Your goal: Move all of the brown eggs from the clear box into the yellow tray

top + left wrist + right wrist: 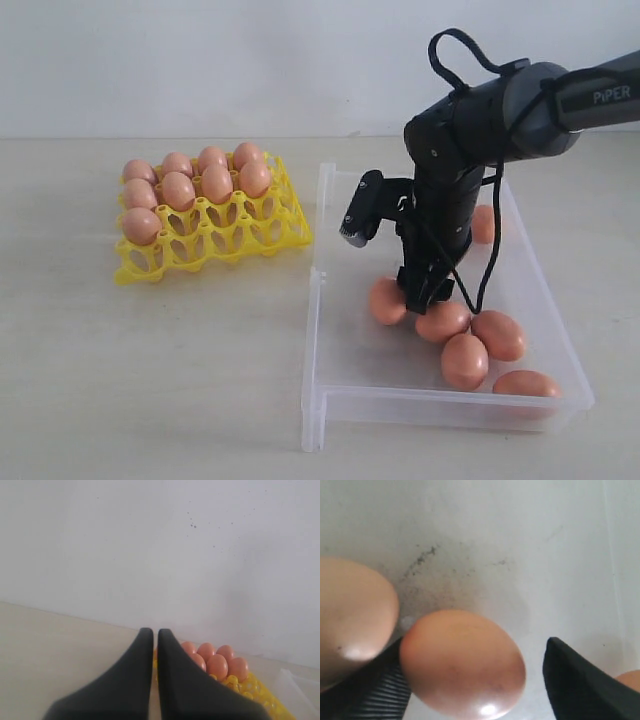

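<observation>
The black robot arm (440, 200) half hides 1 smooth orange-brown oval egg (484, 224), and the left wrist view's edge crops the yellow openwork plastic tray (252, 687).

Wall (200, 60): plain white and matte, seen rising behind the work surface.
Wall marks: a scatter of small dark specks (192, 524) is noted in the left wrist view.
Tabletop (150, 390): pale beige, faintly mottled, met by the wall along a straight line.
Light: soft and even; only faint shadows are cast.
</observation>
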### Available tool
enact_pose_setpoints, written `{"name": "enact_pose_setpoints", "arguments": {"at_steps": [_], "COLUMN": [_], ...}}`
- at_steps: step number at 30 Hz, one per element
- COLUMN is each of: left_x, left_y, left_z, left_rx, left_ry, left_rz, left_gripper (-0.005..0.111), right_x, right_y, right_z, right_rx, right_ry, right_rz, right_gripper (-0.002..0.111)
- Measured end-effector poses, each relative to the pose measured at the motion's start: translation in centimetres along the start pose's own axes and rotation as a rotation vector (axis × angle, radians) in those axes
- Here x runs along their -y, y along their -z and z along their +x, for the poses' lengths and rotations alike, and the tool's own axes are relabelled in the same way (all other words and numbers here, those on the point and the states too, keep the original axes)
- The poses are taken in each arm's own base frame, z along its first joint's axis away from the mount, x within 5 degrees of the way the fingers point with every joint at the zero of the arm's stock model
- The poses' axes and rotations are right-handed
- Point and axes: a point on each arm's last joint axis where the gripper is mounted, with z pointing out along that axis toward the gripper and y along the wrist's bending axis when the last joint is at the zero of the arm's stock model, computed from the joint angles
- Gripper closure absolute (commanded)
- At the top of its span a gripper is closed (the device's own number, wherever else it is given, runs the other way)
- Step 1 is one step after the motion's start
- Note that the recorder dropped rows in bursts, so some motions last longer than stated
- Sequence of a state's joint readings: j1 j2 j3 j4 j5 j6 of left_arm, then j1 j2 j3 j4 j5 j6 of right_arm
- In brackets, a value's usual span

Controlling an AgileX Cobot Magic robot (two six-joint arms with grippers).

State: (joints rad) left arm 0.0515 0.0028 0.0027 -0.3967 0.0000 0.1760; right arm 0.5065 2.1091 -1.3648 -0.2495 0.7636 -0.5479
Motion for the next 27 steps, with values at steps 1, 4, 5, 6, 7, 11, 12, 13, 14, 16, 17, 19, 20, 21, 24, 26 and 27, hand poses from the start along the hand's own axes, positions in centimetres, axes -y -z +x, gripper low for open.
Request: {"name": "enact_pose_setpoints", "arguments": {"at_steps": [1, 4, 5, 6, 7, 11, 12, 13, 14, 16, 17, 19, 20, 21, 24, 26, 27], "left_x": [0.0, 0.0, 0.0, 0.0, 0.0, 0.0, 0.0, 0.0, 0.0, 0.0, 0.0, 0.0, 0.0, 0.0, 0.0, 0.0, 0.0], "left_y": [0.0, 0.0, 0.0, 0.0, 0.0, 0.0, 0.0, 0.0, 0.0, 0.0, 0.0, 0.0, 0.0, 0.0, 0.0, 0.0, 0.0], "left_z": [0.0, 0.0, 0.0, 0.0, 0.0, 0.0, 0.0, 0.0, 0.0, 0.0, 0.0, 0.0, 0.0, 0.0, 0.0, 0.0, 0.0], "left_rx": [0.0, 0.0, 0.0, 0.0, 0.0, 0.0, 0.0, 0.0, 0.0, 0.0, 0.0, 0.0, 0.0, 0.0, 0.0, 0.0, 0.0], "left_ry": [0.0, 0.0, 0.0, 0.0, 0.0, 0.0, 0.0, 0.0, 0.0, 0.0, 0.0, 0.0, 0.0, 0.0, 0.0, 0.0, 0.0], "left_rz": [0.0, 0.0, 0.0, 0.0, 0.0, 0.0, 0.0, 0.0, 0.0, 0.0, 0.0, 0.0, 0.0, 0.0, 0.0, 0.0, 0.0], "left_gripper": [0.103, 0.103, 0.103, 0.103, 0.103, 0.103, 0.103, 0.103, 0.103, 0.103, 0.103, 0.103, 0.103, 0.103, 0.103, 0.103, 0.103], "right_x": [-0.1, -0.2, -0.2, -0.2, -0.2, -0.2, -0.2, -0.1, -0.1, 0.3, 0.6, 0.8, 1.0, 1.0, 1.6, 2.2, 2.3], "right_y": [-0.1, -0.3, -0.3, -0.4, -0.4, -0.3, -0.2, 0.0, 0.2, 0.6, 0.8, 1.0, 1.2, 1.6, 3.1, 4.4, 4.9], "right_z": [0.0, 0.0, 0.0, 0.0, 0.0, 0.0, 0.0, -0.1, -0.1, -0.3, -0.6, -1.0, -1.1, -1.2, -1.2, -1.1, -1.0], "right_rx": [-0.004, -0.013, -0.014, -0.015, -0.015, -0.012, -0.008, 0.001, 0.014, 0.07, 0.117, 0.196, 0.228, 0.256, 0.34, 0.39, 0.408], "right_ry": [0.001, 0.007, 0.01, 0.01, 0.01, -0.035, -0.055, -0.088, -0.125, -0.204, -0.246, -0.321, -0.358, -0.39, -0.464, -0.501, -0.516], "right_rz": [-0.005, -0.013, -0.014, -0.015, -0.015, -0.012, -0.009, -0.003, 0.004, 0.025, 0.033, 0.03, 0.024, 0.018, 0.021, 0.032, 0.034], "right_gripper": [0.069, 0.104, 0.108, 0.109, 0.109, 0.109, 0.109, 0.109, 0.109, 0.109, 0.109, 0.109, 0.109, 0.109, 0.109, 0.109, 0.109]}}
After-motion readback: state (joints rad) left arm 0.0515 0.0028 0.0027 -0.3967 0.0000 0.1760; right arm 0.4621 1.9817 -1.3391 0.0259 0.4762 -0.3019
